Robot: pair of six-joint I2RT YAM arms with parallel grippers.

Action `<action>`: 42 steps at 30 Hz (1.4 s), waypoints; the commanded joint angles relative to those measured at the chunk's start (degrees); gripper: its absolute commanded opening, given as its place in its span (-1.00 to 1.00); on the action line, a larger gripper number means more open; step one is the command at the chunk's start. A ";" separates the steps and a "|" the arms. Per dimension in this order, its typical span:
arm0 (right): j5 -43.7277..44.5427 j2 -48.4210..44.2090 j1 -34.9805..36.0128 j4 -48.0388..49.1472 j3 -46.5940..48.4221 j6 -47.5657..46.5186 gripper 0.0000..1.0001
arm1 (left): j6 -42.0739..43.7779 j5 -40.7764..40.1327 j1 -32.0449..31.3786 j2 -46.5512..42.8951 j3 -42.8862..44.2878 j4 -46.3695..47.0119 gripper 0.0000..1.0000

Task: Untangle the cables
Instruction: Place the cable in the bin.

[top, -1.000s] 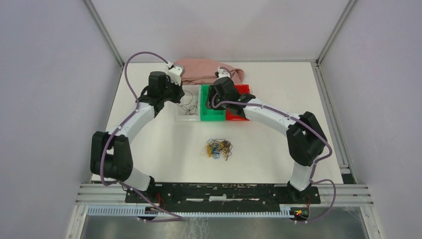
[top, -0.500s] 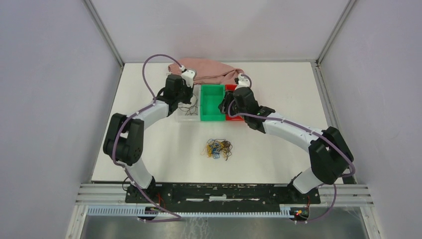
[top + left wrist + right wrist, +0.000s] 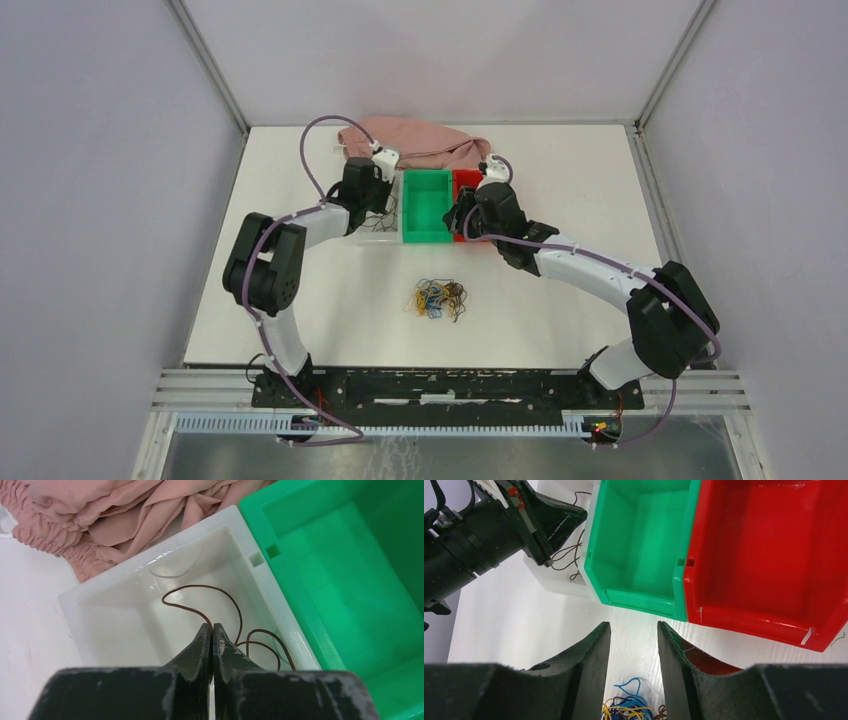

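left hand (image 3: 211, 628): shifted right over white bin (image 3: 116, 582) | right hand (image 3: 633, 627): moved right off green bin (image 3: 636, 600)

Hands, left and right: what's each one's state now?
Left hand: closed above the white bin; brown cable at its tips, grip unclear.
Right hand: open, empty.

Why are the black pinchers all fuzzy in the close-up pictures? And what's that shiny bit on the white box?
Left wrist view: the left gripper is very near the lens, so its base looks soft; light glares off the white bin along its far rim. Right wrist view: the right gripper softens likewise. Top view: even light, faint shadows, cables tiny.
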 commanded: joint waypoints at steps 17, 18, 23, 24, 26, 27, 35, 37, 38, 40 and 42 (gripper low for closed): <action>0.08 -6.99 -0.28 0.28 -1.22 1.16 -0.02 | 12.23 9.55 1.29 -7.73 15.75 -23.66 0.41; 0.13 -7.10 -0.26 0.09 -1.41 1.15 -0.02 | 12.10 11.03 1.50 -8.28 16.58 -24.94 0.46; -0.07 -7.30 -0.26 -0.15 -2.55 1.25 -0.02 | 12.74 14.34 1.82 -9.61 19.25 -30.40 0.75; -0.26 -7.36 -0.28 -0.35 -2.65 1.28 -0.02 | 13.38 14.88 1.93 -9.86 19.62 -31.55 0.75; -0.44 -7.39 -0.24 -0.70 -3.03 1.31 -0.02 | 15.13 16.63 1.94 -10.61 18.97 -33.63 0.72; -0.45 -7.46 -0.26 -0.68 -3.24 1.33 -0.02 | 15.95 16.93 1.93 -11.05 17.87 -33.77 0.68; -0.21 -7.47 -0.23 0.15 -5.04 1.70 -0.02 | 20.61 12.92 1.93 -9.89 10.40 -28.69 -0.37; -0.27 -7.25 -0.24 0.27 -5.04 1.71 -0.02 | 21.13 12.56 1.82 -8.45 10.02 -27.75 -0.38; -0.27 -7.14 -0.28 0.27 -5.01 1.60 -0.02 | 21.28 12.39 1.96 -7.65 10.20 -27.58 -0.38; -0.19 -6.96 -0.28 0.09 -4.86 1.32 -0.03 | 21.19 12.18 1.95 -6.33 10.44 -27.01 -0.39; -0.02 -6.74 -0.26 -0.16 -4.88 1.20 -0.04 | 21.14 11.54 1.98 -5.24 10.26 -25.49 -0.42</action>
